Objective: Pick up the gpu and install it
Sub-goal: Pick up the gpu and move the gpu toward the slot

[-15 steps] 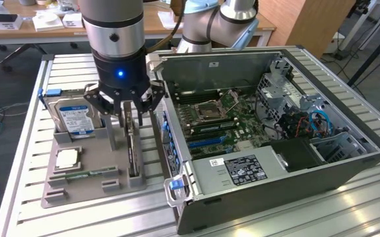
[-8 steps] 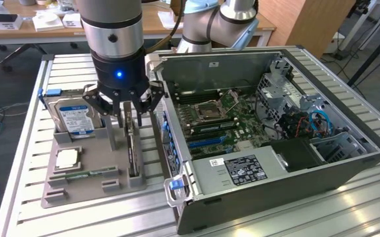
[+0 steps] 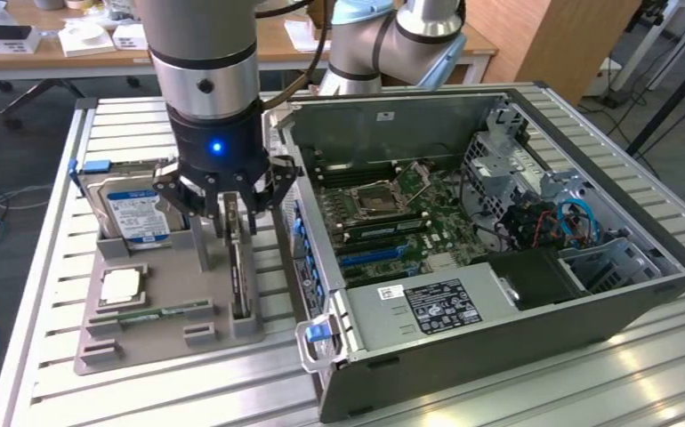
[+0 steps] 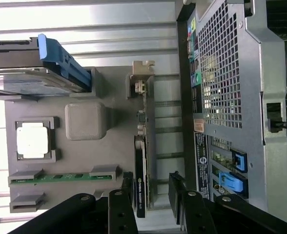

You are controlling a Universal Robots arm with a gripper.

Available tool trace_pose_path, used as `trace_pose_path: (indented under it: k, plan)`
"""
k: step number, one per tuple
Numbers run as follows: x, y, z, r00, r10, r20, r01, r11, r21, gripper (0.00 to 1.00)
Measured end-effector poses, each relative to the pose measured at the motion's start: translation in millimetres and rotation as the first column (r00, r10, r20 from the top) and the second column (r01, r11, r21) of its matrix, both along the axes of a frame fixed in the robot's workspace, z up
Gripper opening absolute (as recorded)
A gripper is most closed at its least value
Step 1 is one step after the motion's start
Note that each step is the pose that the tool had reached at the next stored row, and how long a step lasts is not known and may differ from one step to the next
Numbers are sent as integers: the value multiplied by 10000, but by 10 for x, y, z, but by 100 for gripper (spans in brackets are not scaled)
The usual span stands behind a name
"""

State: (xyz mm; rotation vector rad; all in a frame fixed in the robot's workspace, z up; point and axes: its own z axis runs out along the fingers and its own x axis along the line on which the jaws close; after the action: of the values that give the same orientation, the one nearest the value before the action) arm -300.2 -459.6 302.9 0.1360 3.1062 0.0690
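Observation:
The gpu [image 3: 243, 280] stands on its long edge in a slot of the grey holder tray [image 3: 158, 342], beside the open computer case [image 3: 497, 267]. In the wrist view the gpu [image 4: 140, 165] is a thin dark edge with its silver bracket [image 4: 143, 73] at the far end. My gripper [image 3: 229, 222] hangs directly over the card's near end. The gripper [image 4: 151, 190] is open, with one finger on each side of the card. I cannot tell whether the fingers [image 4: 175, 192] touch it.
On the same tray are a silver hard drive with a blue label [image 3: 135, 209], a CPU [image 3: 121, 286] and a green memory stick [image 3: 153, 314]. The case wall [image 4: 231, 97] stands close beside the gpu. The motherboard [image 3: 396, 209] lies exposed inside.

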Motion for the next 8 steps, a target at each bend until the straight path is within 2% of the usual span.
trace_pose_path:
  k: [8]
  plan:
    - [1,-1,-146,10000,1,15,-1,10000,0,43]
